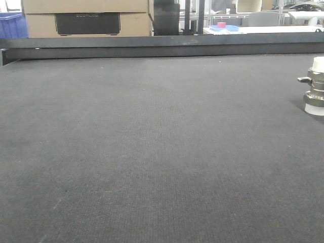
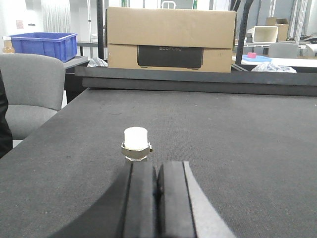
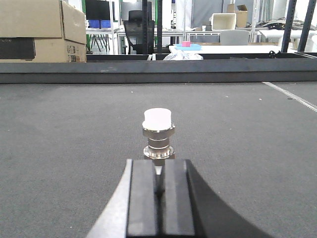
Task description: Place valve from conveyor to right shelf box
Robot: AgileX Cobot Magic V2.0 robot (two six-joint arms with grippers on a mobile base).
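Note:
The valve [image 1: 316,86] stands upright on the dark grey conveyor [image 1: 152,152] at the far right edge of the front view, white cap on top and a short lever sticking out left. In the right wrist view the valve [image 3: 158,134] is just beyond the tips of my right gripper [image 3: 159,163], which is shut and empty. In the left wrist view a second valve [image 2: 135,144] stands a little ahead and slightly left of my left gripper [image 2: 157,166], also shut and empty; its base is hidden behind the finger. The shelf and its box are out of view.
A black side rail [image 1: 162,46] runs along the belt's far edge. Behind it sit a cardboard box [image 2: 171,38] and a blue bin [image 2: 43,44]. A grey chair [image 2: 27,91] stands off the belt's left side. A white table [image 3: 218,48] is at the back.

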